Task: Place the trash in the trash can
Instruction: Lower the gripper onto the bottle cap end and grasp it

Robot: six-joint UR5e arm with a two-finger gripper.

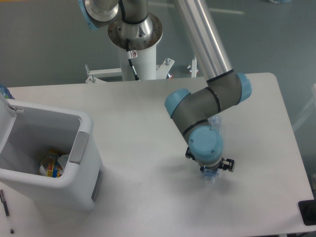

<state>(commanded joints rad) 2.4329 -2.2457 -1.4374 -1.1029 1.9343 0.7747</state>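
Table (148, 113): white top with rounded far corners, filling most of the view; grey floor shows beyond its far edge and down its right side. A broad bare stretch of tabletop lies between the trash can and the arm, and another runs along the near edge below the arm.

Arm (207, 98): grey tube sections with light blue joint caps. It rises from a white pedestal (138, 54) behind the far table edge, crosses above the right half of the table and bends down at the wrist. The wrist housing hides most of what is beneath it.

Trash can (74, 173): white rectangular bin at the near left corner of the table, lid (5, 123) hinged open toward the left frame edge, grey handle panel on the side facing the arm. Colourful wrappers (49, 165) and a pale crumpled item lie at the bottom; the item cannot be identified with certainty.

Bottle (215, 124): clear plastic, well apart from the trash can, on the right half of the table. It passes under the wrist, one end showing above it and the other end below.

Gripper (211, 170): points downward at the bottle and is largely covered by the wrist. Finger spacing and grip on the bottle cannot be determined.

Dark object (307, 212): partly cut off at the near right corner.
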